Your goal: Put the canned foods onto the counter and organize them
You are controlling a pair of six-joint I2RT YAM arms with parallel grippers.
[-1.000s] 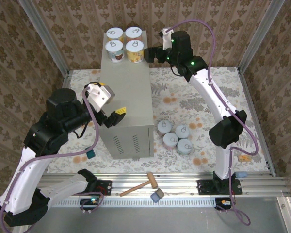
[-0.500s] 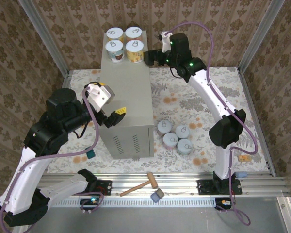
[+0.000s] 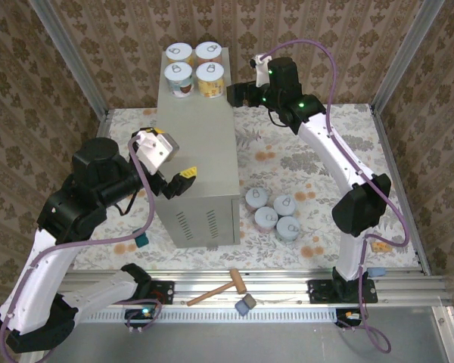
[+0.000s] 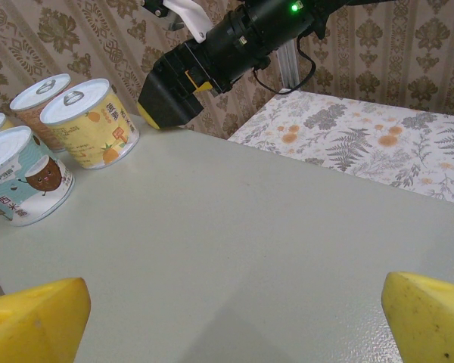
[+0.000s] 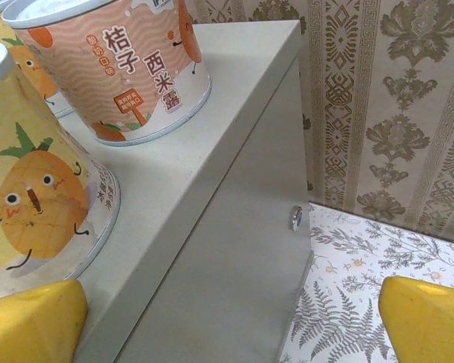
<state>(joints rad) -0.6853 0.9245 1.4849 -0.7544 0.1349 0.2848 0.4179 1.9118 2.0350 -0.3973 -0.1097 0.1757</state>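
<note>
Standing at the far end of the counter, 4 cans are seen upright in a tight 2-by-2 block: the teal can at near left, the yellow can at near right, the pink can behind the yellow one, and the back-left can, whose label cannot be made out. The rest of the counter top is bare. 4 floor cans are clustered upright on the floral floor, just beside the counter's right side near its near end, lids up and touching or nearly touching one another. The left gripper is held over the near left part of the counter top, its yellow fingers spread wide, and nothing is held between them; from its wrist camera the flat top is seen running away to the 4 cans. The right gripper is held off the counter's far right edge, level with the yellow can and close to it but not touching. Its jaws are likewise wide apart and empty, and in its wrist view the yellow and pink cans are seen at left with the counter's side wall dropping to the floor. A mallet is seen lying on the rail by the arm bases.
</note>
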